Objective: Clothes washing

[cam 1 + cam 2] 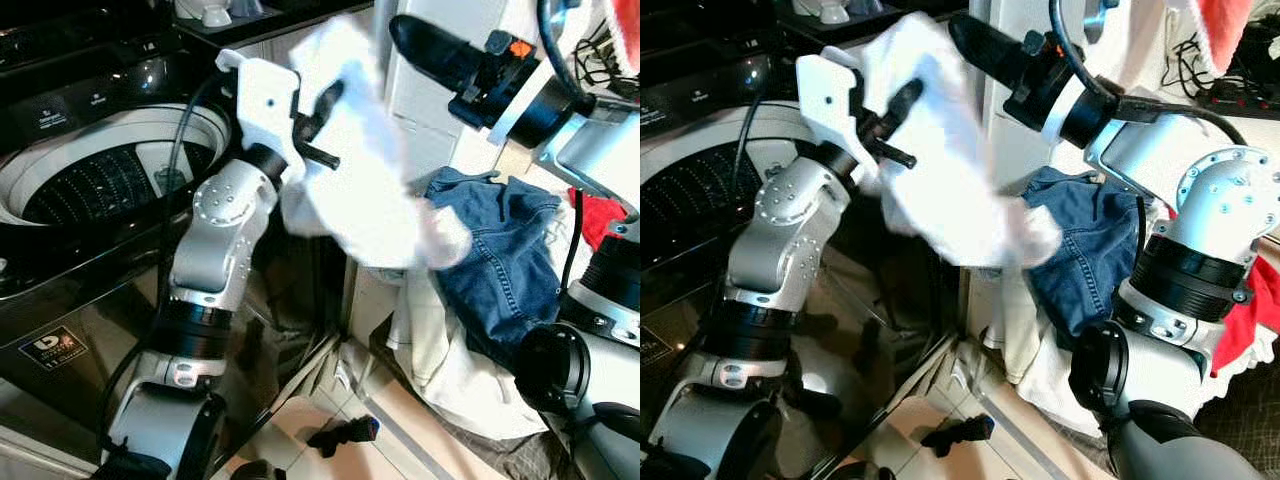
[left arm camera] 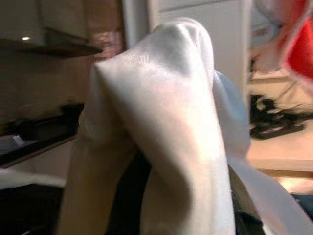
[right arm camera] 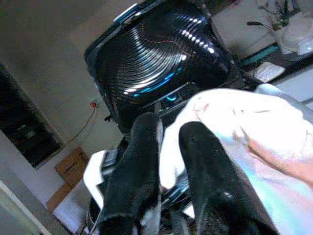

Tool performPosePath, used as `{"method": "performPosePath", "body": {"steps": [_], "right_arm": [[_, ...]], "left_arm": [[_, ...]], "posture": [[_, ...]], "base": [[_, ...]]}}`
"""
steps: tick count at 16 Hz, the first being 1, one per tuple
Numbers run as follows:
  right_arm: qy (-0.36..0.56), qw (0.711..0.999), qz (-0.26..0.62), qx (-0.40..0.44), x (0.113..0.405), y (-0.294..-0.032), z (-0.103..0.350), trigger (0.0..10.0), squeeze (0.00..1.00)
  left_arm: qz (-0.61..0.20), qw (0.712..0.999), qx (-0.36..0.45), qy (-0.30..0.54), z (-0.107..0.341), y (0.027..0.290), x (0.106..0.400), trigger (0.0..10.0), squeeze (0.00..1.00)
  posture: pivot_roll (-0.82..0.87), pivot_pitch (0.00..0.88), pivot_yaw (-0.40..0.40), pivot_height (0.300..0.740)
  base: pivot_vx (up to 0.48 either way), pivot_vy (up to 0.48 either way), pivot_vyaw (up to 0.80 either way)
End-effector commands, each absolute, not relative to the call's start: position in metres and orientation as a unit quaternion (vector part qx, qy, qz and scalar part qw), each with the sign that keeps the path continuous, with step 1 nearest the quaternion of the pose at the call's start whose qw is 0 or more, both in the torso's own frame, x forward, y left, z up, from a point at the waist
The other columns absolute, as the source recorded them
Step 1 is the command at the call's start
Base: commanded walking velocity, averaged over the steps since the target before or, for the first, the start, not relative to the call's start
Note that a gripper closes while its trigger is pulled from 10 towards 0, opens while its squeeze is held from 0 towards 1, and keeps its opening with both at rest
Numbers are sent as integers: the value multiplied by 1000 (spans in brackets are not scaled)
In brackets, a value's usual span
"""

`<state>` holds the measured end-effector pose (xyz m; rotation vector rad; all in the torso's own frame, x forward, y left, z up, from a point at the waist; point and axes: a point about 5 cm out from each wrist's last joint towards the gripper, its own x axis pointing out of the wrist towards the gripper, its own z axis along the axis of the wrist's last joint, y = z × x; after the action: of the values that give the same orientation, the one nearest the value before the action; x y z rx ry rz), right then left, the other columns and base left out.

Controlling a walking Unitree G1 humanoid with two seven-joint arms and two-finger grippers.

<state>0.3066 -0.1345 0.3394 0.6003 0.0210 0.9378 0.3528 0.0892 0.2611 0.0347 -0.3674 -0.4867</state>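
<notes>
My left gripper [image 1: 318,130] is raised beside the washer and shut on a white garment [image 1: 365,190], which hangs from it with its lower end free in the air above the laundry pile. In the left wrist view the white garment [image 2: 166,122] covers the fingers. The top-loading washer [image 1: 60,300] stands at my left with its drum [image 1: 110,175] open and its dark lid [image 3: 161,58] raised. My right gripper [image 1: 402,32] is up high, pointing at the top of the garment. Its fingers [image 3: 142,161] stand slightly apart with nothing between them.
Blue jeans [image 1: 500,250] lie on a heap of pale laundry [image 1: 450,370] at my right, with a red cloth [image 1: 600,215] behind. A white cabinet [image 1: 430,110] stands between heap and washer. A small dark item [image 1: 345,435] lies on the floor.
</notes>
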Motion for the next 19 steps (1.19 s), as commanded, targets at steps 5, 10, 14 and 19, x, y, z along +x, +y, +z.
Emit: {"method": "performPosePath", "body": {"steps": [5,10,14,19], "right_arm": [[16,894,395,211,303,-148,324,10000,0],[26,913,365,178,301,-144,309,10000,0],[88,919,361,129,286,-122,268,10000,0],[96,929,337,116,280,-127,261,10000,0]], "left_arm": [[16,924,249,-290,356,167,398,0,0],[163,871,353,-301,405,196,402,0,0],[81,991,99,23,266,202,426,10000,0],[83,988,73,109,239,205,422,10000,1000]], "posture": [[-24,0,16,740],[-74,0,75,740],[-121,0,115,740],[-143,0,133,740]], "base": [[0,0,0],[0,0,0],[0,0,0],[0,0,0]]}}
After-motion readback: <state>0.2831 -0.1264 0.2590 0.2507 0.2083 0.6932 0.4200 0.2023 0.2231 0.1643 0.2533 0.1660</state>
